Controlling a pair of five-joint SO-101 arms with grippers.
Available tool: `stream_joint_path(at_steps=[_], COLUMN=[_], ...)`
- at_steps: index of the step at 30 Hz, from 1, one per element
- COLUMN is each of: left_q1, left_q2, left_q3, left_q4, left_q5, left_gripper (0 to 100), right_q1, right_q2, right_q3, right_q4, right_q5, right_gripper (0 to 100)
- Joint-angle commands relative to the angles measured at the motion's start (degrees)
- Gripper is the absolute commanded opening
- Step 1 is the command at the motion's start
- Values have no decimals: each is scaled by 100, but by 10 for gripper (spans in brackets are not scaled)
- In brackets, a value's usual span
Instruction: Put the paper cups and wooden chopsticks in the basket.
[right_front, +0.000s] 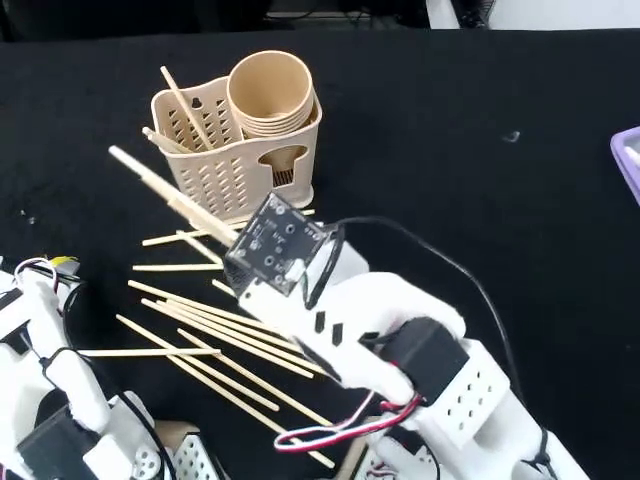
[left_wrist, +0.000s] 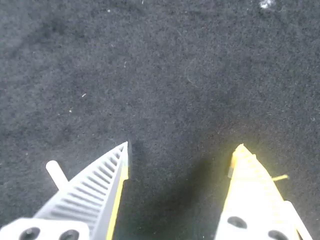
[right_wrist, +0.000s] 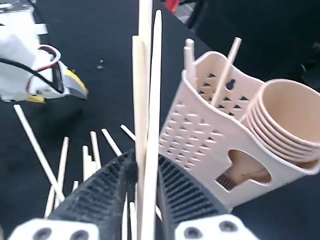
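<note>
Pinching a few chopsticks (right_wrist: 146, 100) in the right hand (right_wrist: 146, 162), just beside the basket (right_wrist: 200, 135), with stacked cups (right_wrist: 285, 120) already inside and loose chopsticks (right_front: 220, 330) scattered on the table (right_front: 480, 180). With the left hand (left_wrist: 182, 155) spread, holding nothing. Probably light, stiff, smooth sticks, likely to swivel; better gripped near the middle. Finding no legible writing anywhere.

cups (right_front: 270, 90) in basket's (right_front: 215, 178) right compartment | chopsticks (right_front: 215, 325) strewn on table (right_front: 480, 180) before basket
</note>
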Motion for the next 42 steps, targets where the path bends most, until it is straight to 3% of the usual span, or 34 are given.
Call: stream_joint_path(at_steps=[1,10,13,18,23,27,33,38,42], left_q1=[22,13,13,13,13,13,13,13,13], left_q2=[-193,-193,-193,-193,-193,-193,-193,-193,-193], left_q3=[-40,-40,-40,-40,-40,-40,-40,-31,-31], left_q4=[-70,-70,-70,-70,-70,-70,-70,-70,-70], left_q5=[-35,-35,-35,-35,-35,-35,-35,-35,-35], left_gripper=[321,321,321,321,321,321,321,321,321], right_q1=[-246,105,527,1890,2444,3042,3437,3420,3095], right_q2=[-163,-189,-163,-163,-163,-163,-154,-154,-145], right_q3=[22,2818,3538,3925,4242,4312,4347,4347,4338], right_q4=[123,-369,-598,-440,53,176,211,-9,-176], right_q5=[-44,158,624,1459,2602,3059,3121,3059,2558], right_gripper=[10,10,10,10,10,15,182,165,190])
